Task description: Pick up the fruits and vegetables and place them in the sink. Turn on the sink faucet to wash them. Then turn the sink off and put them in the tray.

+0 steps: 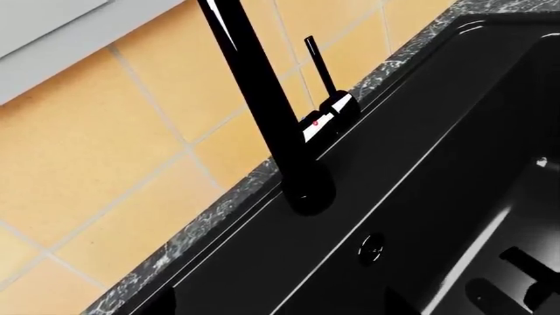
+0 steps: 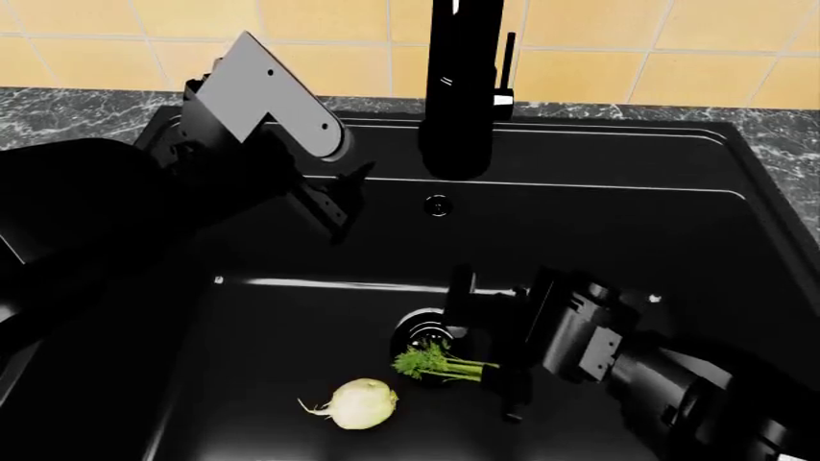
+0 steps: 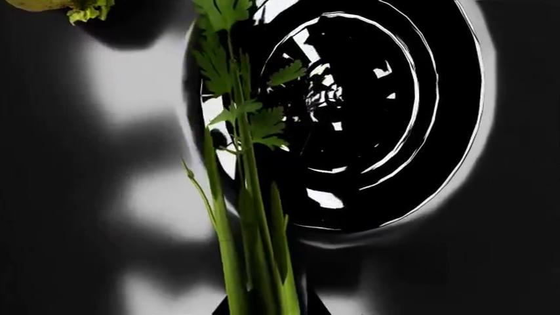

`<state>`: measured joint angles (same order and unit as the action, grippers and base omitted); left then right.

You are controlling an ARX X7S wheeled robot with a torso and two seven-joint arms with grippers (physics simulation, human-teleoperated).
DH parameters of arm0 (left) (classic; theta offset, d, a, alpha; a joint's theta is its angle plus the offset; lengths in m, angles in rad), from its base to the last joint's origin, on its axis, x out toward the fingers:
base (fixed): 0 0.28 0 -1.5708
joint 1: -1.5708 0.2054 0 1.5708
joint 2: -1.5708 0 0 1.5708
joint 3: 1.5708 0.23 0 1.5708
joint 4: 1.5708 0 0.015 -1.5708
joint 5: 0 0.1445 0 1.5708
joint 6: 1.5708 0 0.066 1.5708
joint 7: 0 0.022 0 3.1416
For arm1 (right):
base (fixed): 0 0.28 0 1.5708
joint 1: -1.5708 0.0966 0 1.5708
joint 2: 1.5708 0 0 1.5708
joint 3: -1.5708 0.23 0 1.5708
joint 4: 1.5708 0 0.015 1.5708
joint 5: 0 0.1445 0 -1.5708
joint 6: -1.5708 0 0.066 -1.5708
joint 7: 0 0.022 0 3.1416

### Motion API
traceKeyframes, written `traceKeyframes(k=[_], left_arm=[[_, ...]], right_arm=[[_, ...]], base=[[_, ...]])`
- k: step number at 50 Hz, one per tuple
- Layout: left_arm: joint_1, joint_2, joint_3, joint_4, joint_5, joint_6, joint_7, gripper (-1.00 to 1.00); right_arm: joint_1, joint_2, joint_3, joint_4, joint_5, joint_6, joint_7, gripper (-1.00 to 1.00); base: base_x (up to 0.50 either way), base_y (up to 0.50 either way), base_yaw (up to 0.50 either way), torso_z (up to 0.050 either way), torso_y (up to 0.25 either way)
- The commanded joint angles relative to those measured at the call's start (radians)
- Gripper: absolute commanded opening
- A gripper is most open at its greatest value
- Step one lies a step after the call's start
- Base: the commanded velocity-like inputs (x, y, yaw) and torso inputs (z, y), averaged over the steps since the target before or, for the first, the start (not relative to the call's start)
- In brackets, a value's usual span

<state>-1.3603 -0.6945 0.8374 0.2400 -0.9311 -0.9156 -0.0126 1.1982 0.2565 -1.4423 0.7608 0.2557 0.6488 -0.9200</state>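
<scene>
1. Pale yellow-white round bulb (image 2: 360,402) lies in the matte black sink (image 2: 717,250), at 7 o'clock from the drain
2. Right gripper (image 2: 494,360) pinches the green leafy celery stalk (image 2: 439,364) over the drain
3. Left gripper (image 2: 336,204): jaw state unclear; tall black faucet (image 2: 458,86) untouched, washing and tray remain

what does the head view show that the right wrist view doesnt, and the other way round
Only the head view shows the sink faucet with its side lever, both grippers, left and right, and the whole bulb. Only the right wrist view shows the rings of the drain close up and the celery stalk running back toward the camera. Both show the celery's leafy top over the drain in the sink.
</scene>
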Motion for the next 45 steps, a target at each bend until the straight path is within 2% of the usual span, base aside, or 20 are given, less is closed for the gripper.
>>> traceKeyframes(k=[1, 12, 20, 34, 45], left_arm=[[-0.004, -0.001, 0.0, 0.001, -0.002, -0.003, 0.0, 1.0], [-0.017, 0.001, 0.014, -0.004, 0.001, -0.015, 0.016, 1.0], [-0.034, -0.003, 0.026, 0.0, 0.011, -0.026, 0.024, 1.0], [-0.126, -0.018, 0.132, 0.007, 0.058, -0.121, 0.123, 1.0], [-0.161, -0.027, 0.159, 0.024, 0.065, -0.145, 0.159, 1.0]], right_arm=[[-0.035, 0.045, -0.015, -0.062, 0.009, 0.093, 0.026, -1.0], [-0.041, 0.24, 0.095, -0.446, 0.074, 0.343, 0.191, -1.0], [-0.072, 0.349, 0.206, -0.662, 0.125, 0.459, 0.312, -1.0], [-0.16, 0.462, 0.389, -0.899, 0.211, 0.585, 0.491, -1.0], [-0.188, 0.473, 0.435, -0.922, 0.23, 0.622, 0.538, -1.0]], base=[[0.0, 0.0, 0.0, 0.0, 0.0], [0.0, 0.0, 0.0, 0.0, -0.001], [0.0, 0.0, 0.0, 0.0, 0.0], [0.0, 0.0, 0.0, 0.0, 0.0], [0.0, 0.0, 0.0, 0.0, 0.0]])
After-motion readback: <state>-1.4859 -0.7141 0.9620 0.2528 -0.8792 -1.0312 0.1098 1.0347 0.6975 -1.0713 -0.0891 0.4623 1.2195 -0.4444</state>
